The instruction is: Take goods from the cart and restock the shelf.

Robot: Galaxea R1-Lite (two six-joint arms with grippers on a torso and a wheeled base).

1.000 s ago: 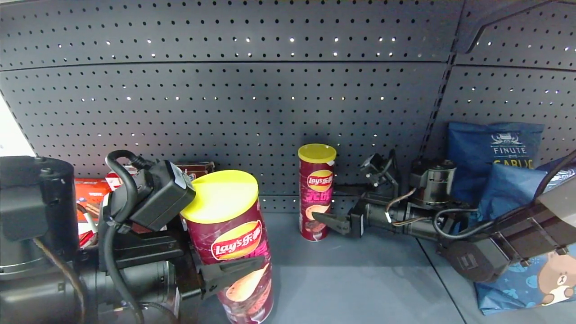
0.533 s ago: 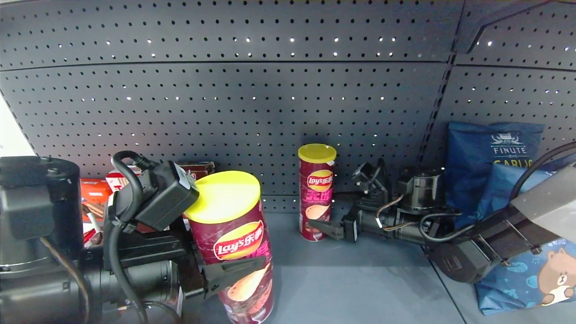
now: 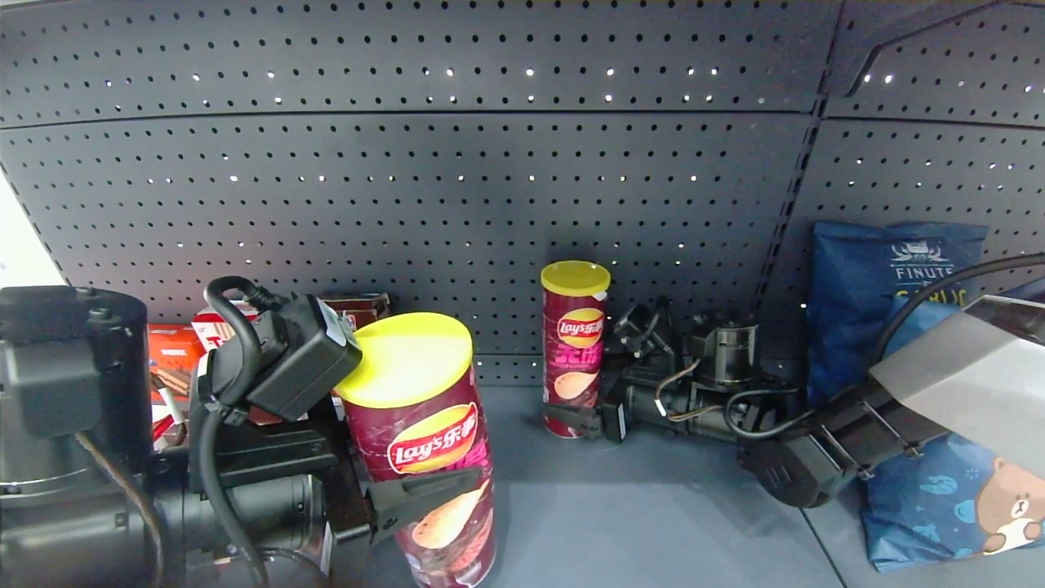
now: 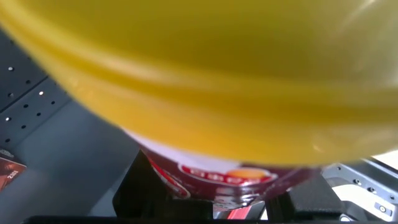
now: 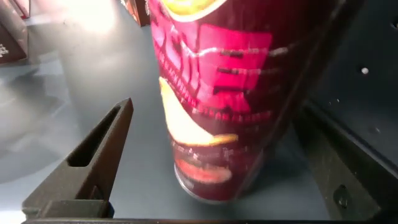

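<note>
At centre frame, the right gripper (image 3: 581,418), spread wide around the shelved can (image 3: 575,347), should probably close on it next, while at lower left the left gripper (image 3: 412,500) clamps a second can (image 3: 416,425).

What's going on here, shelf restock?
No, the grippers are taking hold of chip cans already on the shelf. The left pincer is shut on the near can, which is upright at the shelf's front. The right pincer is open around the far can, which stands near the back panel. One finger sits on either side of it, not clamped. Blue bags are on the right.
</note>
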